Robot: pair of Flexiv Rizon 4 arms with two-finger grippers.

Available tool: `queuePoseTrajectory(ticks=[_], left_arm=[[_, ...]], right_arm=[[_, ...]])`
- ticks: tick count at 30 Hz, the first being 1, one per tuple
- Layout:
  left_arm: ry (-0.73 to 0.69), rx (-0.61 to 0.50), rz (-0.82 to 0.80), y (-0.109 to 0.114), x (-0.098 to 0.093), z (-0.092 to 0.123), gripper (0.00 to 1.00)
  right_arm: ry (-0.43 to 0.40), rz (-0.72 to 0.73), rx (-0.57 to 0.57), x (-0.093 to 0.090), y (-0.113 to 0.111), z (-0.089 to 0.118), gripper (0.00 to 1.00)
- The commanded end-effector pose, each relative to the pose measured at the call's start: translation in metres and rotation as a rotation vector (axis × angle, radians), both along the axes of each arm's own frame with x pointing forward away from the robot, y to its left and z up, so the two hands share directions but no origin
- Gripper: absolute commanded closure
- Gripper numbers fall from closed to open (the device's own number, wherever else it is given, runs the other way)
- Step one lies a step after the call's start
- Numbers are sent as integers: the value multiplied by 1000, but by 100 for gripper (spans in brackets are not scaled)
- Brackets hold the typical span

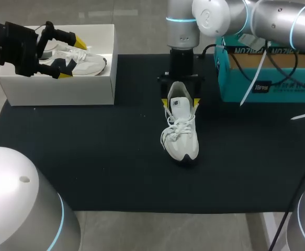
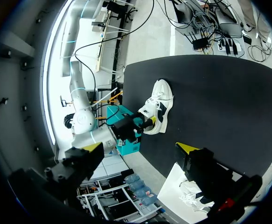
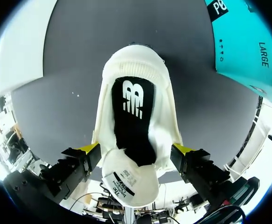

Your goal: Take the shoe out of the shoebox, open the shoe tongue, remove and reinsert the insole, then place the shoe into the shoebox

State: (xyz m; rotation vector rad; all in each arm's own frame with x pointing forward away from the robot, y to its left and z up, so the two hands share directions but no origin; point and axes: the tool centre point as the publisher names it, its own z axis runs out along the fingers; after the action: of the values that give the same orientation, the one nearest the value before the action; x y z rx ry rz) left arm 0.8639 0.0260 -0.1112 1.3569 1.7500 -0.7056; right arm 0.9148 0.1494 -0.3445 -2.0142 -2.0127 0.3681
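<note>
**Right wrist view is telling the story: shoe [image 3: 163, 107] out, insole job coming up**

Watching from above here. The white shoe is sitting upright in the middle of the black mat [image 1: 89, 157], toe pointing to the near edge. The right gripper [image 3: 136, 149] is hanging over its far end, claw spread wide and straddling the collar. I'm not seeing any squeeze on the sides, so I'm calling it open. The tongue [image 3: 126, 179] is looking flipped up, label showing, and the black insole [image 3: 132, 109] is lying exposed inside.

The left gripper [image 1: 71, 57] is hovering over the white shoebox [image 1: 63, 91] at the far left, claw open and holding nothing. A second shoe [image 1: 87, 64] is lying in that box.

My take: we're heading into the insole pull. I'd be pinning the heel with the right claw so the shoe isn't sliding. The left one should be coming over to pinch the insole at its heel edge and peel it out slowly. Laces are looking loose, so I'd be watching for snags.
</note>
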Motion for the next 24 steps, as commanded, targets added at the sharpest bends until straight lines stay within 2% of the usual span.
queuePoseTrajectory(ticks=[1,10,19,24], left_arm=[[2,4,-1,0,1,0,0],[2,4,-1,0,1,0,0],[2,4,-1,0,1,0,0],[2,4,-1,0,1,0,0]], right_arm=[[-7,-5,1,-9,-1,2,0],[-2,-21,-11,-25,4,10,0],[24,-42,-22,-57,12,22,0],[19,-68,-43,-66,11,30,0]])
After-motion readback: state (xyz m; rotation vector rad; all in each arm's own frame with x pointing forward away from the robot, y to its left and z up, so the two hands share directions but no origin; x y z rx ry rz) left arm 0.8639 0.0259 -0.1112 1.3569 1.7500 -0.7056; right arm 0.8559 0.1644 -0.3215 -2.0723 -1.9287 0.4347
